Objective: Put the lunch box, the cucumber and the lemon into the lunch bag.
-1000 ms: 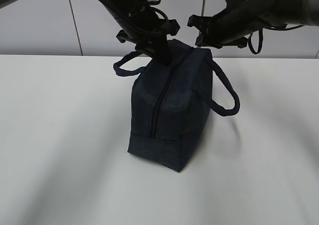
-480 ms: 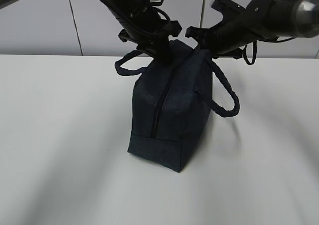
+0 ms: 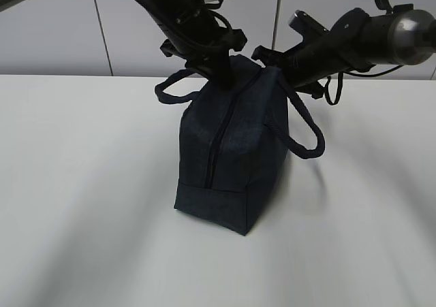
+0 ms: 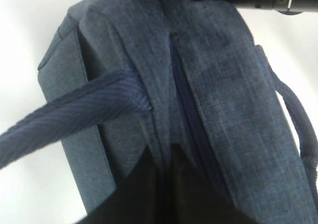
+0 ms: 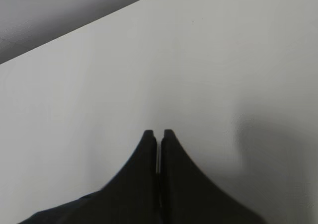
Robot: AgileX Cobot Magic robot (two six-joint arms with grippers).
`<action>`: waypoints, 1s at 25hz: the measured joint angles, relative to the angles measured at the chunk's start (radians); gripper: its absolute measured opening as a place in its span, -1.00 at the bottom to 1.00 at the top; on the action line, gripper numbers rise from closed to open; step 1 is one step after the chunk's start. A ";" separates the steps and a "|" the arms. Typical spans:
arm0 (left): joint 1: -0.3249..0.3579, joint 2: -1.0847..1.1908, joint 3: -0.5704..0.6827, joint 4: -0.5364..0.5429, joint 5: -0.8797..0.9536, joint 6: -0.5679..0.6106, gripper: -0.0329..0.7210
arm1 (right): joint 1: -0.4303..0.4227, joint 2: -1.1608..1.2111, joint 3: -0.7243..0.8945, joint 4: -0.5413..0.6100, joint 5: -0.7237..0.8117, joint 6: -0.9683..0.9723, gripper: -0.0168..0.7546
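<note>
Since a second ago my right gripper (image 5: 157, 137) has moved lower, fingers pressed together on nothing, over bare table (image 5: 208, 75). My left gripper (image 3: 221, 75) sits at the twelve o'clock end of the lunch bag (image 3: 231, 157), fingers closed, seemingly pinching fabric by the zipper (image 4: 186, 110), though I can't see exactly what. If that pinch slips or drags sideways, I judge the upright bag could tip. Its zipper looks shut, so I can't see the contents; lunch box, cucumber and lemon are nowhere in view.
</note>
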 joint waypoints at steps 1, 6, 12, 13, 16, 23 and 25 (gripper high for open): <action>0.000 0.000 0.000 0.000 0.000 0.000 -0.93 | 0.000 0.000 0.000 0.002 0.000 0.000 -0.96; 0.000 0.000 0.000 0.000 0.002 0.000 -0.93 | 0.000 0.002 0.000 0.003 0.005 0.000 -0.96; 0.000 0.000 0.000 0.002 0.005 0.000 -0.93 | -0.002 0.013 -0.003 0.006 0.026 0.000 -0.96; 0.000 0.000 0.000 0.002 0.005 0.000 -0.93 | -0.002 0.013 -0.003 0.010 0.028 0.000 -0.96; 0.000 0.000 0.000 0.002 0.005 0.000 -0.93 | -0.002 0.015 -0.005 0.010 0.030 0.000 -0.96; 0.000 0.000 0.000 0.002 0.005 0.000 -0.93 | -0.003 0.019 -0.005 0.001 0.034 0.000 -0.96; 0.000 0.000 0.000 0.002 0.007 0.000 -0.93 | -0.003 0.019 -0.005 -0.001 0.034 0.000 -0.96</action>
